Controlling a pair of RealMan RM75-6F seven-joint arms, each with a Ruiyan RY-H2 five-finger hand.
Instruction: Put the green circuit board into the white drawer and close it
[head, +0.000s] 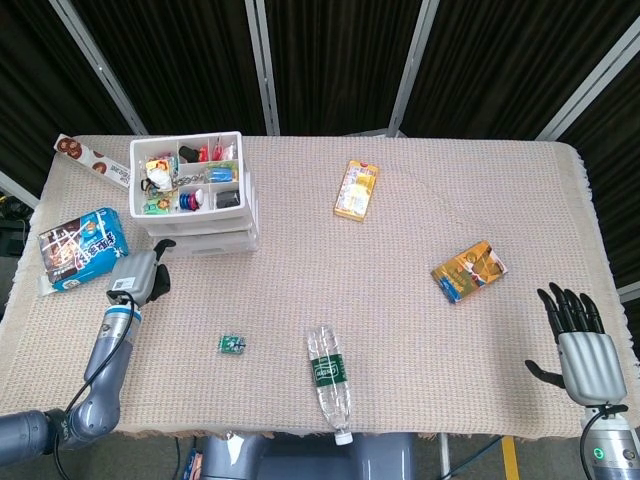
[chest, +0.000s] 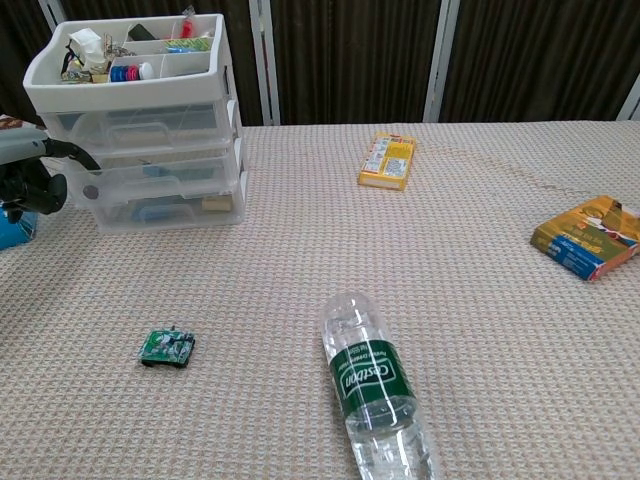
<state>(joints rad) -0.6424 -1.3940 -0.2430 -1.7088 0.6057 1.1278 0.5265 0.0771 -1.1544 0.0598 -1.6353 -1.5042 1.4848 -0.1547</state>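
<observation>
My left hand (head: 137, 275), fingers curled, empty, beside closed white drawer unit (head: 196, 205). Right hand (head: 582, 345) spread, idle. Hook handle squarely, pull straight; green circuit board (chest: 167, 347) waits.

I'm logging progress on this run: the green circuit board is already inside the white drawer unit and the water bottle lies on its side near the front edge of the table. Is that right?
Not quite. The green circuit board is not inside the white drawer unit; it lies on the table cloth, apart from the unit, as the chest view shows. The water bottle does lie on its side near the front edge.
</observation>
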